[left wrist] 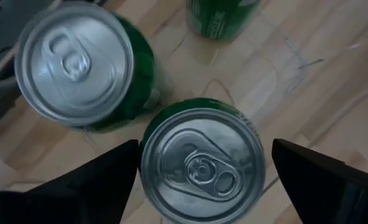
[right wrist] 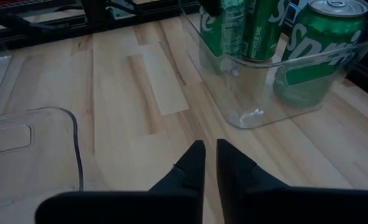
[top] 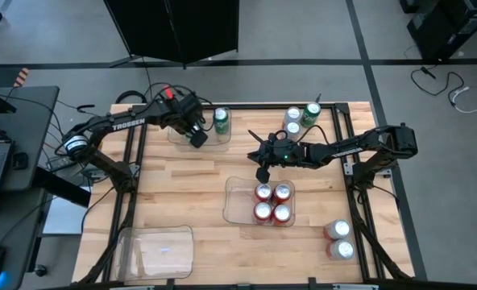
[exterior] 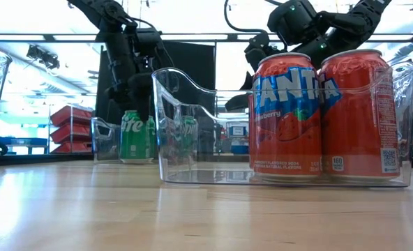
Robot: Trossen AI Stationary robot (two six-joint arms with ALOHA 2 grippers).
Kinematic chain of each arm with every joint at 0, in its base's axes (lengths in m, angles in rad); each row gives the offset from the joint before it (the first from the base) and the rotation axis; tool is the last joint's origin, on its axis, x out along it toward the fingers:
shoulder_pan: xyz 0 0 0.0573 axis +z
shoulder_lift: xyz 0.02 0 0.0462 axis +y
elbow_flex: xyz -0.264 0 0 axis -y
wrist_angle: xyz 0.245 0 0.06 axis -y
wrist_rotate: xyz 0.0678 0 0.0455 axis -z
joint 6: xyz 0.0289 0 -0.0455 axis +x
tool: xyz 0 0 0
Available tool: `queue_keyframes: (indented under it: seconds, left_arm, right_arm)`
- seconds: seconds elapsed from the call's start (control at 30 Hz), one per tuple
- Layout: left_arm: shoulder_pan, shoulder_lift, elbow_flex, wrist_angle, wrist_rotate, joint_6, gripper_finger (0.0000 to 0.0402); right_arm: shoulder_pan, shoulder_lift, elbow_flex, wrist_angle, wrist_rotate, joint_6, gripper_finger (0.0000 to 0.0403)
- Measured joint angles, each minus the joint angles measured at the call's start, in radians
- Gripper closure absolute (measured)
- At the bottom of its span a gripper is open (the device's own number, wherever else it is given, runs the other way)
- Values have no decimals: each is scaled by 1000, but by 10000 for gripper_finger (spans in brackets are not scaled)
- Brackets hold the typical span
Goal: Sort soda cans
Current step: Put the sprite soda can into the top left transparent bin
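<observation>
The left gripper (top: 198,138) hangs over a clear tray (top: 176,137) at the bench's (top: 182,193) far edge, its fingers (left wrist: 97,180) spread wide on either side of a green can (left wrist: 201,163) without touching it. More green cans (left wrist: 84,62) stand close around it in the tray, crowding the fingers.

The right gripper (top: 263,173) hovers over bare bench beside the middle tray (top: 237,201), its fingers (right wrist: 193,165) nearly closed and empty. That tray holds four red cans (top: 272,202) labelled "Fanta" (exterior: 287,89).

Loose cans stand at the far right edge (top: 301,118) and near right corner (top: 338,239). An empty tray (top: 158,252) sits at the near left. The left arm reads "TROSSEN" (top: 128,124).
</observation>
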Motion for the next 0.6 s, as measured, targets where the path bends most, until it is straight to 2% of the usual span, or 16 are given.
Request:
queue_keyframes:
  seconds: [0.3, 0.47, 0.6]
  left_arm:
    - [-1, 0, 124, -58, 0, 55, 31]
    - [-7, -24, 158, -59, -7, 92, 31]
    - [-28, -70, 149, -7, -18, 126, 33]
  right_arm:
    - [-8, -22, 0, 3, 1, 0, 325]
    - [-22, -133, 0, -64, 23, -28, 280]
    - [-43, -263, 0, -211, 130, -33, 241]
